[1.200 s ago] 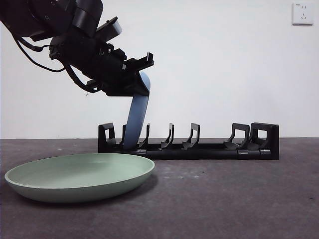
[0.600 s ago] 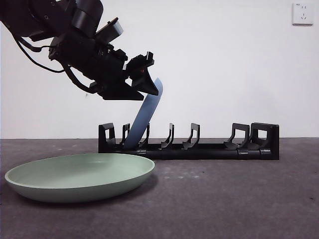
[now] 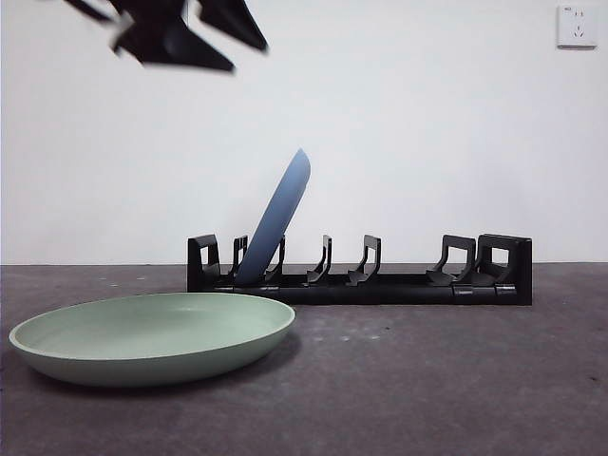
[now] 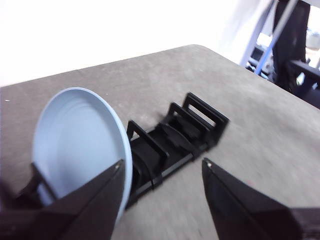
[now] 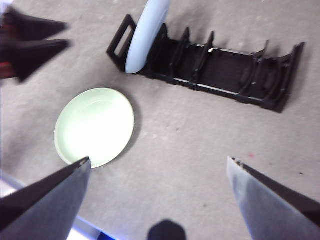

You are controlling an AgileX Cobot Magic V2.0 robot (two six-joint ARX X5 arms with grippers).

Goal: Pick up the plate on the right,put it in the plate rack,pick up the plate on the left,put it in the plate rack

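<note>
Plastic is the material of nearly everything here: the long low black plastic plate rack (image 3: 359,271) with its row of upright curved prongs and blocky ends, and the two smooth matte plates. The round pale blue plate (image 3: 276,217) stands on edge in a slot near one blocky end of the rack, leaning toward the rack's middle, its rim resting against a prong. No gripper touches it. The wide shallow pale green plate (image 3: 152,334) lies flat on the grey, speckled, rough-looking table (image 3: 456,380), just in front of that same end of the rack and apart from it.

The left gripper (image 4: 162,167) (image 3: 195,28) hangs above and clear of the blue plate, its two black wedge-shaped jaws part open with nothing between them; in the front view it shows blurred, high above the occupied end of the rack. The right gripper (image 5: 157,162) is high over the table on the green plate's side of the rack, jaws spread wide and empty.

Along the rack beyond the blue plate the remaining slots stand unfilled, and bare table stretches in front of that length. A white wall socket (image 3: 577,26) sits high on the wall above the rack's far end.
</note>
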